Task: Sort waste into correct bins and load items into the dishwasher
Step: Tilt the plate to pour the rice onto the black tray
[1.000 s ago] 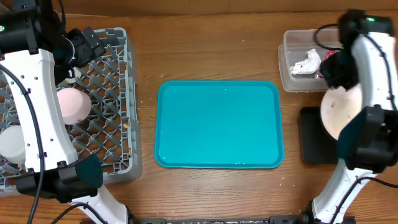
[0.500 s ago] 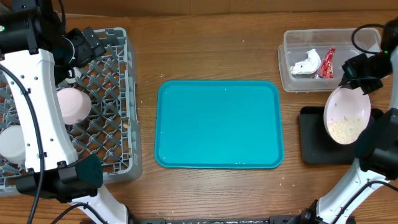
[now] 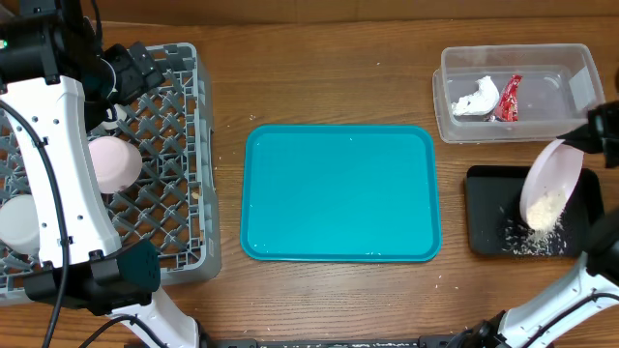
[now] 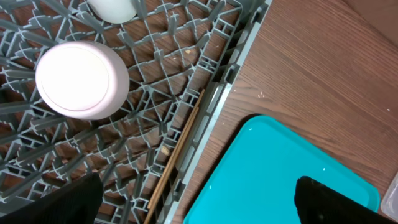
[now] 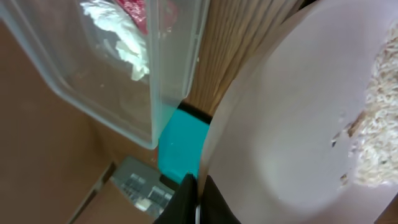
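Note:
My right gripper (image 3: 598, 133) (image 5: 198, 191) is shut on the rim of the smaller white dish (image 3: 551, 179) (image 5: 298, 143) and holds it tilted steeply over the black tray (image 3: 484, 217). Rice crumbs (image 3: 545, 209) slide off the dish's low edge, and some lie scattered on the tray (image 3: 527, 242). The clear tub (image 3: 455, 121) holds the white napkin (image 3: 477, 98) and the red wrapper (image 3: 510, 97). My left gripper (image 3: 124, 66) (image 4: 199, 202) is open and empty over the grey dish rack (image 3: 198, 174), near an upturned white cup (image 3: 114, 162) (image 4: 81, 79).
The teal tray (image 3: 338, 193) lies mid-table between rack and bins. A wooden chopstick (image 4: 177, 155) lies in the rack by its right wall. Another white round item (image 3: 19, 222) sits in the rack, partly hidden by my left arm.
My right gripper has moved right and slightly up and tipped the dish further. Rice is now spilling onto the tray. The left arm has not moved.

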`<control>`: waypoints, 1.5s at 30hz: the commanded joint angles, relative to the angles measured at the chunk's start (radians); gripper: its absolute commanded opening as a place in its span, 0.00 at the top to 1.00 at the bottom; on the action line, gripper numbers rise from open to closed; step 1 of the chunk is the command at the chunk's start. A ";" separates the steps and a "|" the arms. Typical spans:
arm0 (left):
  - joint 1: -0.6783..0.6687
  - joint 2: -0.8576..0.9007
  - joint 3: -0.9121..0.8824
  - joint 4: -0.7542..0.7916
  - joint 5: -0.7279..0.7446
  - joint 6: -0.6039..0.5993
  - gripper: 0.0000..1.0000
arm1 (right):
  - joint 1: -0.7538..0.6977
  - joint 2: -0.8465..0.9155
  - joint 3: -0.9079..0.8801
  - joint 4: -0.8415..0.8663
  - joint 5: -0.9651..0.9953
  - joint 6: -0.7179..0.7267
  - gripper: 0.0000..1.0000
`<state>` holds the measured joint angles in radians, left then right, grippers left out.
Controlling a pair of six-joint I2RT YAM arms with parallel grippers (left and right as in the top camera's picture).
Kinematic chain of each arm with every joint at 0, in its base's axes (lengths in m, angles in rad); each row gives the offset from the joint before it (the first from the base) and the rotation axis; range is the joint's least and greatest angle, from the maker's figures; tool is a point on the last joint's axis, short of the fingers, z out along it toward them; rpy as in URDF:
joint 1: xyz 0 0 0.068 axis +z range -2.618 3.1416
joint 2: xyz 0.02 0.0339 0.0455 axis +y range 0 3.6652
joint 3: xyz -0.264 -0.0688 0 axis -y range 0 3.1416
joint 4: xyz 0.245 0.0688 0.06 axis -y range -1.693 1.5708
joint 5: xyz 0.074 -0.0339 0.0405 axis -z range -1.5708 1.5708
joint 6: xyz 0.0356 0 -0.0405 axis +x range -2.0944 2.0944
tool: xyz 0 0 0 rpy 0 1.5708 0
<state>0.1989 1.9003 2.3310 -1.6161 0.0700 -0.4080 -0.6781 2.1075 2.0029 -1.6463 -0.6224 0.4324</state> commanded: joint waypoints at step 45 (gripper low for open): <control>0.003 -0.004 0.009 0.001 -0.007 0.019 0.00 | -0.143 -0.016 -0.014 -0.005 -0.121 -0.103 0.96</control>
<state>0.1989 1.9003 2.3310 -1.6161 0.0700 -0.4080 -0.8173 2.1071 1.9949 -1.6650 -0.9134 0.2184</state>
